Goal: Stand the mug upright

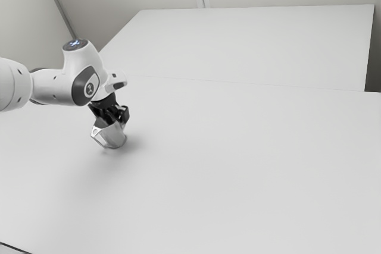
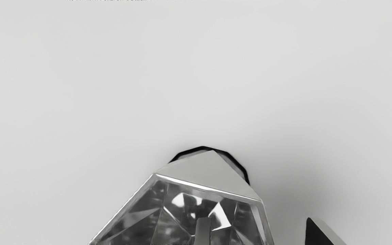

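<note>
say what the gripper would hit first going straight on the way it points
Most likely the inside of the mug: the gripper has one finger over or in its mouth, the other outside. Depth is unclear.

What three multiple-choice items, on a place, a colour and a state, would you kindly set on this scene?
1. Where is the mug?
A) at the exterior view's right
B) just below the end effector
C) on the floor

2. What colour is its outside wall?
A) red
B) blue
C) silvery grey

3. How do the fingers stand?
A) apart
B) pressed together
C) crossed

Key:
1 B: the exterior view shows it there.
2 C: both views show pale grey facets.
3 A: in the wrist view one finger is at its opening, the other outside.
</note>
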